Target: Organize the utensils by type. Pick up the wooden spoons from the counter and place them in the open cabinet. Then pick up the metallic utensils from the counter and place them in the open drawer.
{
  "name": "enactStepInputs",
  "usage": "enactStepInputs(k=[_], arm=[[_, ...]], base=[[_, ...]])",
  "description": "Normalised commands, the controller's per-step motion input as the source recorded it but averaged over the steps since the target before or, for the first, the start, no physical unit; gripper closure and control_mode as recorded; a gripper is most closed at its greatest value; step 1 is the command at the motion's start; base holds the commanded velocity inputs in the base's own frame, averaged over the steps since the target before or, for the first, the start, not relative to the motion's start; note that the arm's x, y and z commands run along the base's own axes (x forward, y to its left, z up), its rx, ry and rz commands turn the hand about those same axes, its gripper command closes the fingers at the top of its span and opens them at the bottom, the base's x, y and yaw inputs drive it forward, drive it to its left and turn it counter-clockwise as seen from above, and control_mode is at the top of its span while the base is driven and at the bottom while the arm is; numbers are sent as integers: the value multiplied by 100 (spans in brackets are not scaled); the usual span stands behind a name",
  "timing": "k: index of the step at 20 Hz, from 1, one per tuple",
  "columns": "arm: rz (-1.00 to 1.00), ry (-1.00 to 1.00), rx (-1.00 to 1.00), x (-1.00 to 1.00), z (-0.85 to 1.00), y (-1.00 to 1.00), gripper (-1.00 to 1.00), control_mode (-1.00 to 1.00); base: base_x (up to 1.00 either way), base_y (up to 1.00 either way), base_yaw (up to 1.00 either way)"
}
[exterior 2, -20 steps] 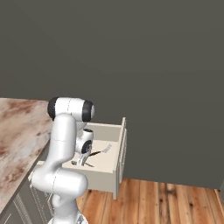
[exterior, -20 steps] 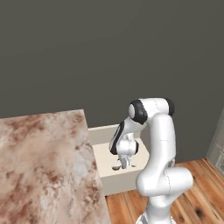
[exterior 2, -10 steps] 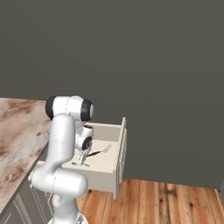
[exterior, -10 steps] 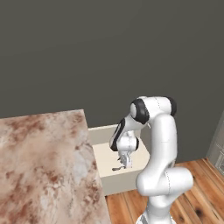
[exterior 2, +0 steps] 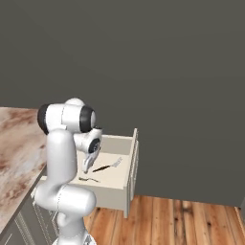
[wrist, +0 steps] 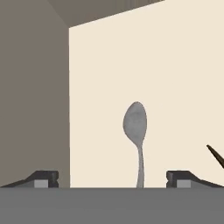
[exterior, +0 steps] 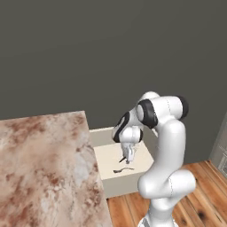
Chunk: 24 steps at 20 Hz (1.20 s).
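The open drawer (exterior: pixel 105 156) (exterior 2: pixel 134 162) (wrist: pixel 175 87) juts out at the end of the counter (exterior: pixel 44 168) (exterior 2: pixel 14 139). Two metallic utensils lie on its pale bottom. The all-grey spoon (wrist: pixel 135 126) (exterior: pixel 123 170) (exterior 2: pixel 89 179) rests loose right under my hand. The black-handled one (exterior 2: pixel 107 166) lies beside it, and its dark tip (wrist: pixel 214 155) shows at the hand view's right edge. My gripper (exterior: pixel 128 156) (exterior 2: pixel 87 165) (wrist: pixel 111 178) hangs just above the spoon, open and holding nothing. The wooden spoons and the open cabinet are out of view.
A dark grey wall (exterior: pixel 111 53) stands behind the drawer. The wooden floor (exterior: pixel 199 190) (exterior 2: pixel 182 220) spreads below and to the right. Grey fronts (exterior 2: pixel 28 220) run under the counter. The drawer's inner side wall (wrist: pixel 35 96) is close on the hand view's left.
The jaws are wide open above the grey spoon, which still lies on the drawer bottom. The hand has risen slightly.
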Motion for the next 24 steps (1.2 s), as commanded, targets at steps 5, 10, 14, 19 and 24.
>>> enactStepInputs(k=[5,10,14,19,24], arm=[[-18,-5,0,-13,74,0,-100,-100],[-13,-4,0,-14,80,0,-100,-100],[-15,0,0,-8,83,0,-100,-100],[-19,0,0,-20,77,-1,-100,-100],[-28,0,0,-37,62,0,-100,-100]], base=[[0,0,0],[0,0,0],[0,0,0],[0,0,0],[0,0,0]])
